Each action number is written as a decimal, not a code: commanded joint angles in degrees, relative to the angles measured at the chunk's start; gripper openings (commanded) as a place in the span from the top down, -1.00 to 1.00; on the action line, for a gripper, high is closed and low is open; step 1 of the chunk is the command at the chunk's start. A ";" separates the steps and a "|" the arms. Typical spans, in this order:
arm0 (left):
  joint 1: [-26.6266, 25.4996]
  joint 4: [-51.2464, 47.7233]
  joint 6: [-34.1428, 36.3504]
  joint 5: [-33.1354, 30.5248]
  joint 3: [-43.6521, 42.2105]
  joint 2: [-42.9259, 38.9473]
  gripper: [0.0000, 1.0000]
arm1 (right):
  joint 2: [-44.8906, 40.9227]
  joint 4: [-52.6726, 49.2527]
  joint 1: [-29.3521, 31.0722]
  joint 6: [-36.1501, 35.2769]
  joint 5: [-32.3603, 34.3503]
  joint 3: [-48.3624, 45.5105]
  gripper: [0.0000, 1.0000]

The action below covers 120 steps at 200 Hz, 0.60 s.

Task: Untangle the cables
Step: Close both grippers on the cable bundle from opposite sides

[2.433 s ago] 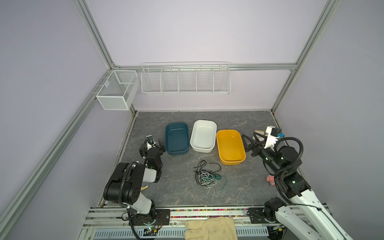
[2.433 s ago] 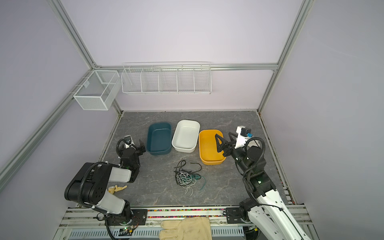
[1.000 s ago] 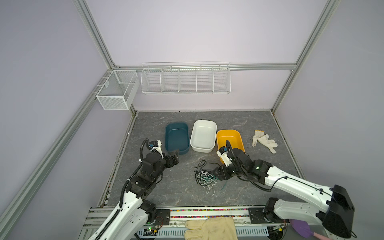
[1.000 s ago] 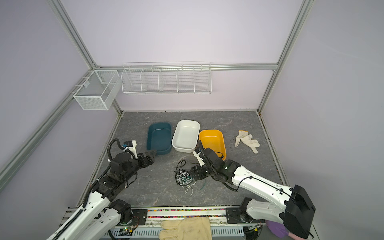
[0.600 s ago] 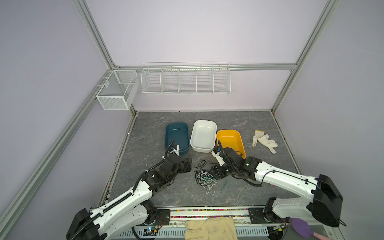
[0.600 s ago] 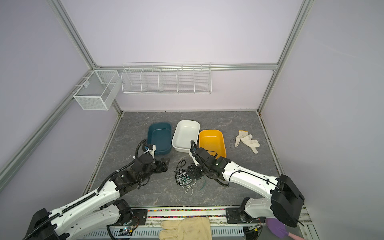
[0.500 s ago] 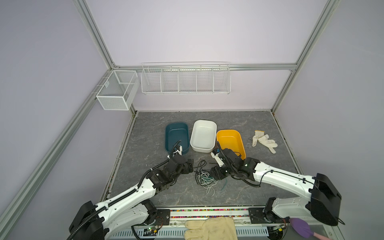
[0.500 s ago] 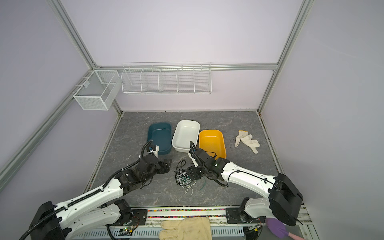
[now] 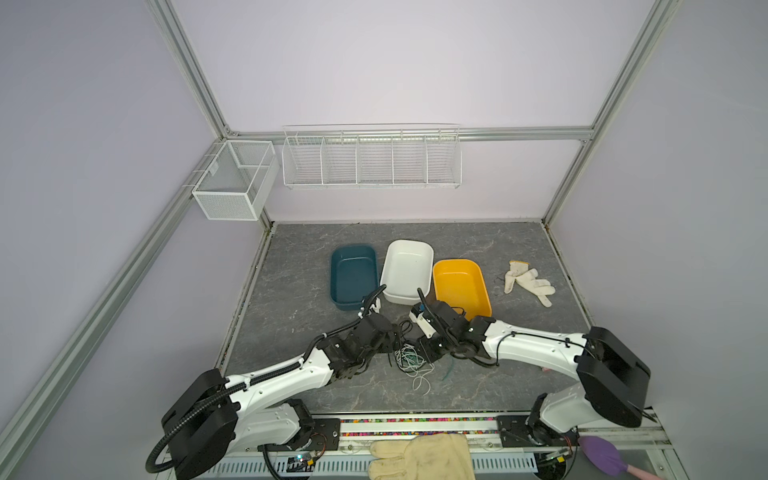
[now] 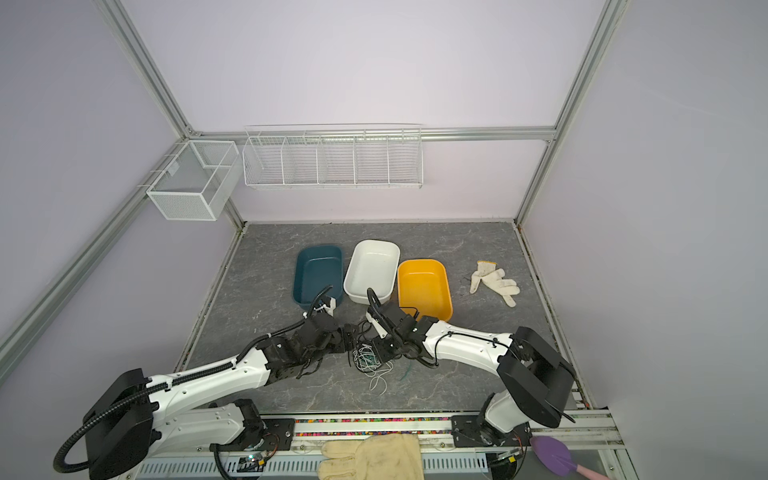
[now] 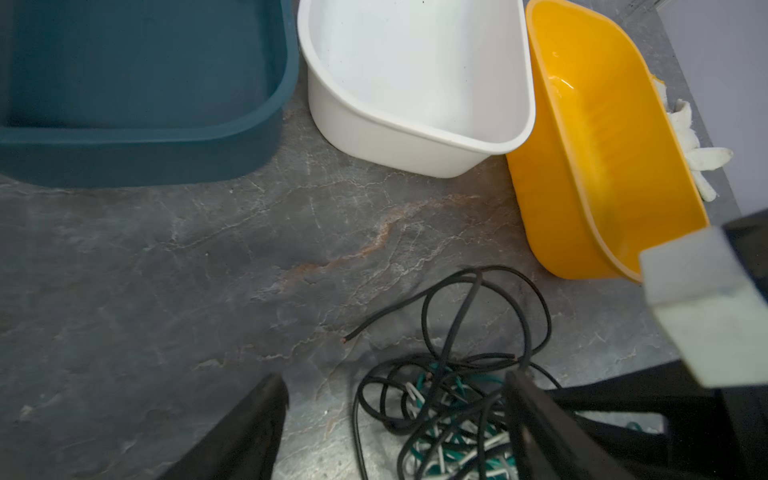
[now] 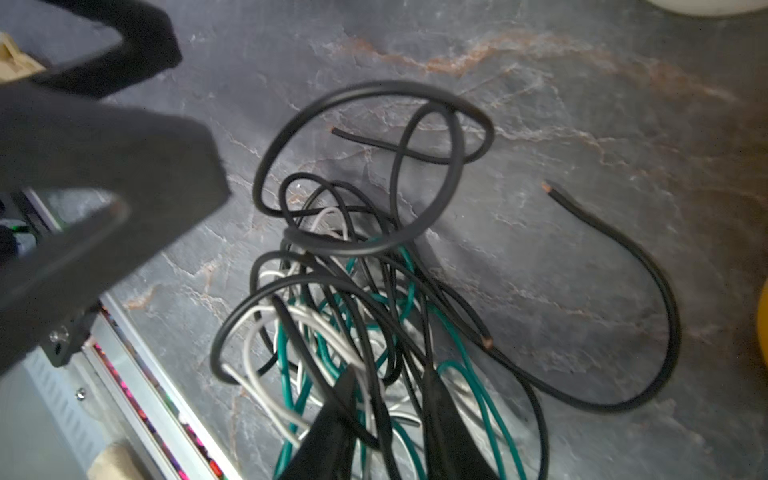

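Right wrist view: right gripper (image 12: 390, 386) has narrowed around thin black, white and teal cables (image 12: 357, 249) tangled on grey tabletop (image 12: 582, 124), grip uncertain; left gripper (image 11: 392, 376) arrives spread, so separating may begin.

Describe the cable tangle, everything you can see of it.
The cables are thin black, white and teal-green cords knotted in one loose pile on the grey table. Cut black ends show copper. One black loop strays outward. The right gripper has jaws standing narrow around several strands; the open left gripper sits at the pile's edge.
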 commanded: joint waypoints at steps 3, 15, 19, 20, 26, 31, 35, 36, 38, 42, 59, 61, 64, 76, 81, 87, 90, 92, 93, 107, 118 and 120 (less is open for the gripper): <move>-0.36 3.08 -3.03 2.94 -2.29 -1.06 -0.58 | 0.32 2.21 0.56 -0.18 -0.97 1.26 0.66; -0.37 3.87 -3.72 3.25 -3.36 -2.32 -0.55 | 0.09 2.25 0.82 -0.21 -0.97 1.18 0.82; -0.46 4.38 -3.99 3.54 -3.82 -2.84 -0.55 | -0.07 2.37 0.90 -0.23 -0.88 1.05 0.86; -0.46 4.57 -4.07 3.64 -3.92 -3.00 -0.55 | -0.05 2.39 0.99 -0.15 -0.88 1.06 0.86; -0.46 5.40 -4.48 4.21 -4.76 -3.81 -0.54 | -0.33 2.50 1.15 -0.11 -0.96 0.91 0.86; -0.52 5.90 -4.96 4.53 -5.31 -4.55 -0.53 | -0.57 2.46 1.41 -0.17 -0.96 0.93 0.87; -0.54 6.17 -5.18 4.77 -5.75 -5.07 -0.53 | -0.86 2.37 1.58 -0.22 -0.97 1.06 0.86; -0.54 6.21 -5.24 4.82 -5.85 -5.22 -0.53 | -0.97 2.39 1.60 -0.23 -0.96 1.07 0.87; -0.61 6.30 -5.41 4.91 -6.08 -5.57 -0.53 | -1.15 2.30 1.81 -0.20 -1.00 1.12 0.86; -0.63 6.33 -5.67 4.96 -6.45 -6.08 -0.53 | -1.52 2.20 2.08 -0.37 -0.98 1.16 0.86; -0.81 6.78 -7.04 5.39 -8.37 -8.56 -0.52 | -3.65 1.85 3.88 -1.22 -0.04 1.50 0.87; -0.81 6.89 -7.16 5.40 -8.58 -8.87 -0.52 | -3.93 1.81 4.11 -1.32 0.08 1.56 0.87; -0.87 7.21 -7.41 5.47 -9.07 -9.22 -0.51 | -4.25 1.73 4.31 -1.54 0.17 1.64 0.86; -0.89 8.06 -8.38 5.49 -10.75 -10.84 -0.51 | -5.62 1.32 5.33 -2.66 0.36 1.96 0.86; -0.89 8.30 -8.63 5.49 -11.23 -11.35 -0.50 | -6.15 1.00 5.69 -3.13 0.73 1.96 0.86; -0.89 8.44 -8.56 5.41 -11.93 -12.02 -0.50 | -6.57 0.61 6.05 -3.61 1.19 3.48 0.86; -0.89 8.38 -8.66 5.23 -12.23 -12.27 -0.50 | -6.81 0.39 6.15 -3.97 1.39 3.99 0.86; -0.94 8.38 -8.64 5.12 -12.51 -12.46 -0.50 | -6.91 0.17 6.18 -4.12 1.47 4.22 0.86; -0.92 8.37 -8.64 5.08 -12.52 -12.56 -0.50 | -6.95 0.10 6.14 -4.20 1.44 4.32 0.86; -0.89 8.10 -8.86 4.88 -13.41 -14.01 -0.49 | -7.24 -1.61 6.12 -5.72 1.95 5.89 0.86; -0.89 7.54 -8.85 5.13 -13.58 -15.06 -0.48 | -7.24 -3.03 6.15 -6.88 2.35 7.14 0.86; -0.89 7.45 -8.86 5.20 -13.55 -15.24 -0.48 | -7.24 -3.23 6.11 -7.09 2.37 7.36 0.86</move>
